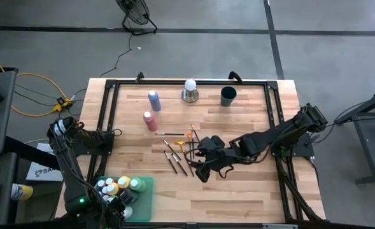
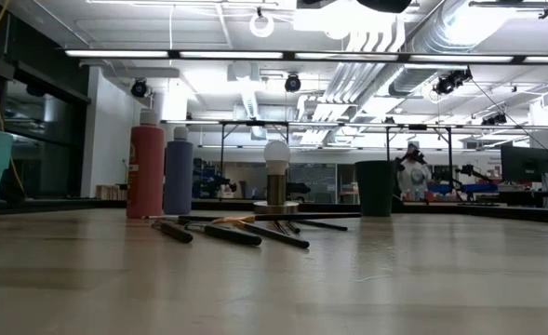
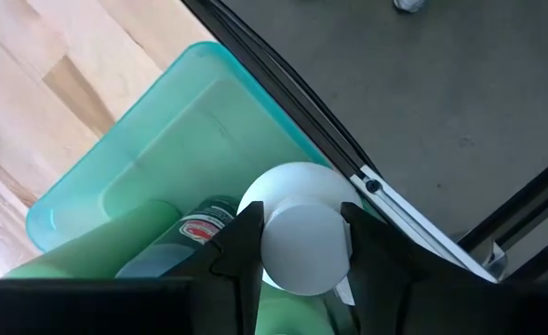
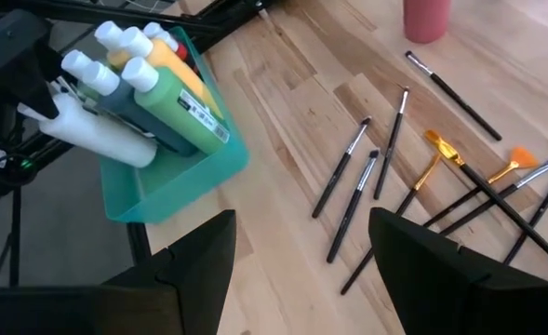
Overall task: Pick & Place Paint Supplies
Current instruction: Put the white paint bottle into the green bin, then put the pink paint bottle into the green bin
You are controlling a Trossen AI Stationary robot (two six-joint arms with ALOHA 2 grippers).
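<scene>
With several bottles already in the teal bin [image 1: 146,202] at seven o'clock, the left end effector [image 3: 297,256] grips a white bottle [image 3: 297,233] over it, while brushes [image 1: 177,156], pink bottle [image 1: 150,121], blue bottle [image 1: 154,100] remain; right end effector [image 1: 198,164] open.

Overhead view straight down, low view level across table [image 2: 367,279], wrist views close, sharing teal bin [image 4: 176,181]

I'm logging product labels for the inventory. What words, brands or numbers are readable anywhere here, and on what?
"SA": only the first letters of dark print on a white box on the floor, left of the table; the rest is hidden.
Red oval label on a bottle in the teal bin: too blurred to read.
Dark label on the green bottle: too small to read.
Nothing else legible.
</scene>
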